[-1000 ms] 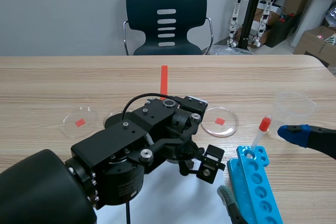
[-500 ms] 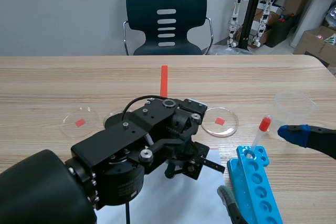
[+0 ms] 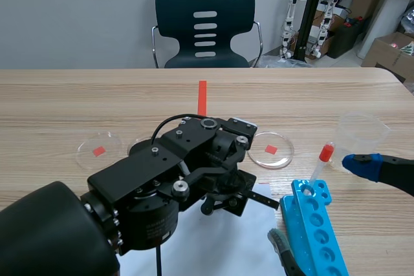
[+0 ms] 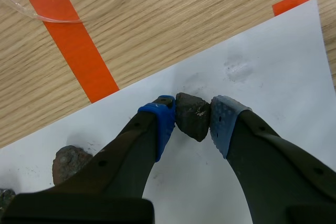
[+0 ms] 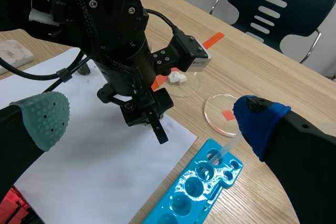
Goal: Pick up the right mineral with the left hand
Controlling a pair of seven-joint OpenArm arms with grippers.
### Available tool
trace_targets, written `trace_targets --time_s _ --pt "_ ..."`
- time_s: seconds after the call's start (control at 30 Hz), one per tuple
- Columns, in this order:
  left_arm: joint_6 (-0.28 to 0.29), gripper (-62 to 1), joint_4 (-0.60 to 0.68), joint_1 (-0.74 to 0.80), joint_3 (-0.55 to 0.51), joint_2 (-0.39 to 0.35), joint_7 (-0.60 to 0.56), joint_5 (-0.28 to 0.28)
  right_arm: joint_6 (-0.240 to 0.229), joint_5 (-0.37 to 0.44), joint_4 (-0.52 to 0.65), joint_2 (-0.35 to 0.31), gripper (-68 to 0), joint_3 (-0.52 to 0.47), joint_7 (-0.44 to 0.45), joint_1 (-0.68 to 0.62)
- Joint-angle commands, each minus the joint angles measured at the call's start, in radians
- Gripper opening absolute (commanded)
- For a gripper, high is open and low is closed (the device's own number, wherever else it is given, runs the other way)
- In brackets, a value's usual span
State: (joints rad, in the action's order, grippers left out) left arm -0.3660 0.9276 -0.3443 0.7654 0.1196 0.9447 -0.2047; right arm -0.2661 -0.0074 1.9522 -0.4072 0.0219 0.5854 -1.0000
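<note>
The left arm (image 3: 149, 192) comes in over the near left corner of the tabletop (image 3: 65, 101) and reaches toward the middle. Its wrist is bent down steeply over a white paper sheet (image 4: 273, 66) that lies at the near edge. The left end effector (image 4: 192, 120) points down at the sheet, and its two blue pads (image 4: 164, 119) pinch the right mineral (image 4: 191, 114), a dark brownish stone, one pad on each side. Whether the stone rests on the paper or is just off it cannot be told. A second mineral (image 4: 71, 162) lies on the sheet beside the left finger, well apart from the held one (the edge of a third shows at the sheet's far left).

The right arm sits low along the tabletop's right edge. The right end effector (image 5: 151, 120) is spread wide with nothing between its fingers. A blue tube rack (image 3: 314, 227) lies under it near the front right corner, with a red-capped tube (image 3: 321, 166) standing in its far end. A clear plastic cup (image 3: 362, 130) stands just beyond the blue fingertip.

Further in, a petri dish (image 3: 271, 149) sits right of the left arm's wrist and another dish (image 3: 99, 150) sits to its left. A dark chair (image 3: 206, 24) stands behind the tabletop's far edge.
</note>
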Motion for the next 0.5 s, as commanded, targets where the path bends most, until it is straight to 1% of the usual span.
trace_targets --time_s 0.0,0.13,0.23,0.33,0.47 --pt "-0.006 -47.9 0.01 -0.003 -0.001 0.028 -0.006 0.011 0.004 0.012 0.023 0.0 0.4 -0.006 0.016 0.005" --pt "-0.006 -47.9 0.043 -0.002 -0.001 0.028 -0.005 0.01 0.004 0.012 0.023 0.0 0.4 -0.006 0.016 0.005" --pt "-0.006 -47.9 0.097 0.009 -0.001 0.004 -0.006 0.007 0.005 0.012 0.023 0.0 0.4 -0.006 0.016 0.005" --pt "-0.006 -47.9 0.176 0.035 -0.004 -0.031 -0.026 0.006 0.005 0.012 0.023 0.0 0.4 -0.006 0.016 0.005" --pt "-0.006 -47.9 0.315 0.094 -0.004 -0.09 -0.082 0.006 0.005 0.012 0.023 0.0 0.4 -0.006 0.016 0.005"
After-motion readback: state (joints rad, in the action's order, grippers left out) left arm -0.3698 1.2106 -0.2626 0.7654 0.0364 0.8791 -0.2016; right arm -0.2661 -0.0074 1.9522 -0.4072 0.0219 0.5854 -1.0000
